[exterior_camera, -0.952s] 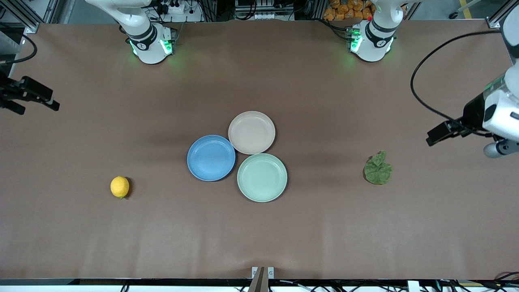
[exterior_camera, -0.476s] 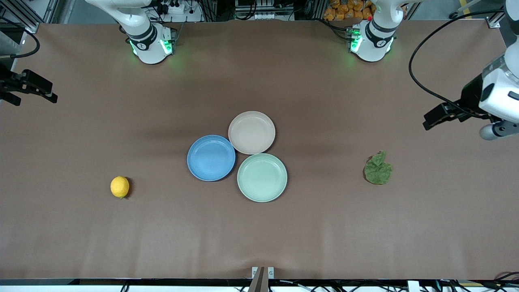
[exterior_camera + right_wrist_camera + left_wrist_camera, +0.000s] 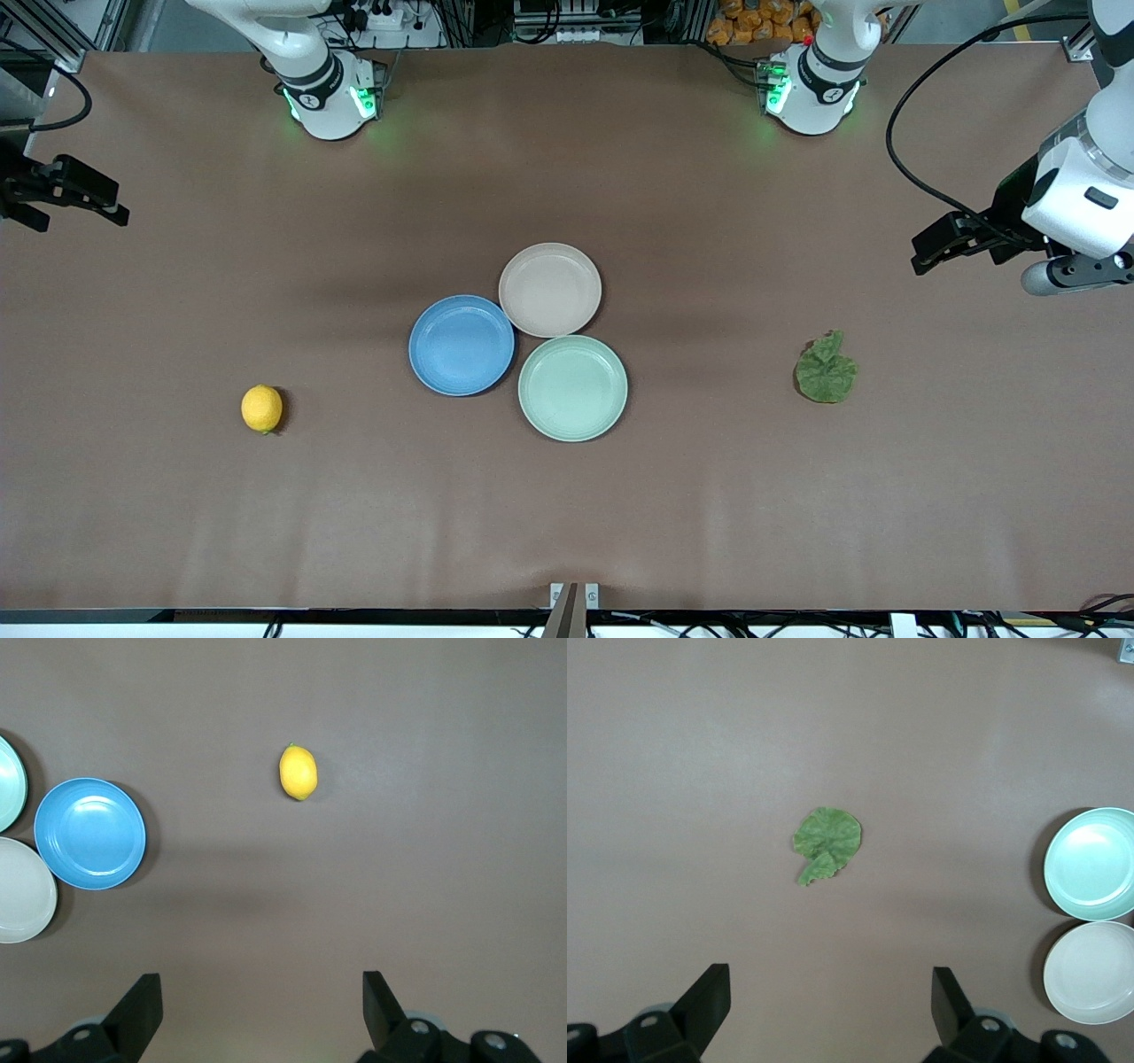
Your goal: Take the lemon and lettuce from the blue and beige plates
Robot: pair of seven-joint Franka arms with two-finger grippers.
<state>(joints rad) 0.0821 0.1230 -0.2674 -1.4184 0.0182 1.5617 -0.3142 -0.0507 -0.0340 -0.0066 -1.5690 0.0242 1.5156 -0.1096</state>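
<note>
We are seeing the lemon [image 3: 262, 408] lying on the tabletop [image 3: 567, 514] toward the right arm's end; the lettuce [image 3: 826, 369] toward the left arm's; the blue plate [image 3: 461, 345] and beige plate [image 3: 549, 289] sitting bare; left pincer [image 3: 831, 1005] and right pincer [image 3: 262, 1005] both hanging wide, holding nothing.

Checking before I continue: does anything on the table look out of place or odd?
Yes: the blue plate and beige plate are empty. The lemon and lettuce lie on the bare table, well apart from the plates.
</note>
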